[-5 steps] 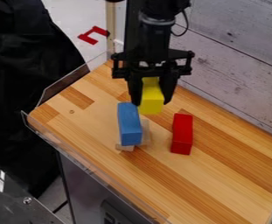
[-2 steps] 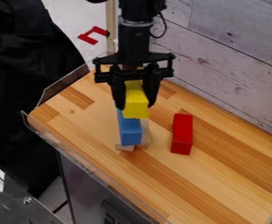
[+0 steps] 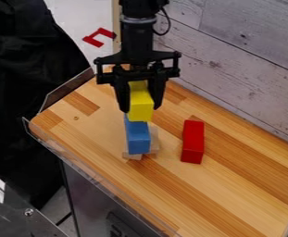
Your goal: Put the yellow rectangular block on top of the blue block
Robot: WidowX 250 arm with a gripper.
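Note:
The black gripper (image 3: 140, 107) hangs down over the left middle part of the wooden counter, shut on the yellow rectangular block (image 3: 140, 102). Below it lies the long blue block (image 3: 137, 138), its far end covered from sight by the yellow one. Whether the two blocks touch I cannot tell. Under and beside the blue block, pale wooden pieces (image 3: 132, 156) show.
A red block (image 3: 193, 141) lies on the wooden counter (image 3: 233, 190), right of the blue one. A clear guard (image 3: 97, 178) runs along the counter's left edge, and a grey plank wall (image 3: 245, 65) rises behind on the right.
Gripper and yellow block have moved left from beside the blue block's far end to over it, lately shifting slightly further left and up in the view. The other blocks stayed put.

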